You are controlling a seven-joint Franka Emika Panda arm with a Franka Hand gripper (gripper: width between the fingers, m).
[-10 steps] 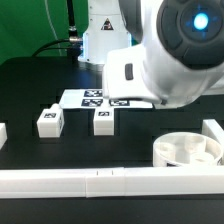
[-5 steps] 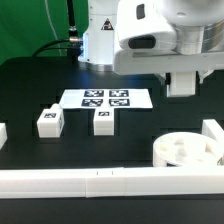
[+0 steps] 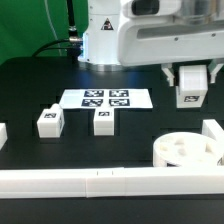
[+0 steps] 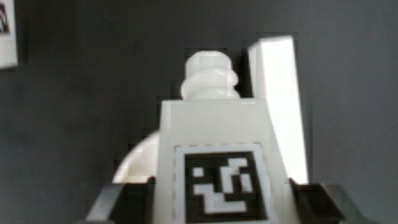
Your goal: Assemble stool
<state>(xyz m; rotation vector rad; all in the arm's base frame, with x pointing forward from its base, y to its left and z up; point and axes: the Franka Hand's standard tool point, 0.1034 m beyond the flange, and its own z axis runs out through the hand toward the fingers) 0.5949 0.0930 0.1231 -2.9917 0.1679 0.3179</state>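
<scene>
Clamped in the gripper [image 3: 191, 76], between its fingers and clear of the table: one leg [image 3: 191, 94], tag facing out, at the exterior view's right, apart from the disc [image 3: 188, 150] lying lower down. On the table, a second leg [image 3: 48, 121] and a third leg [image 3: 102, 121], near each other, just in front of the marker board [image 3: 105, 98]. Along the front, a long rail [image 3: 90, 181]. In the wrist view, the same gripped leg [image 4: 221, 130] pinched at its tagged end between the fingers [image 4: 111, 203], peg end pointing away
</scene>
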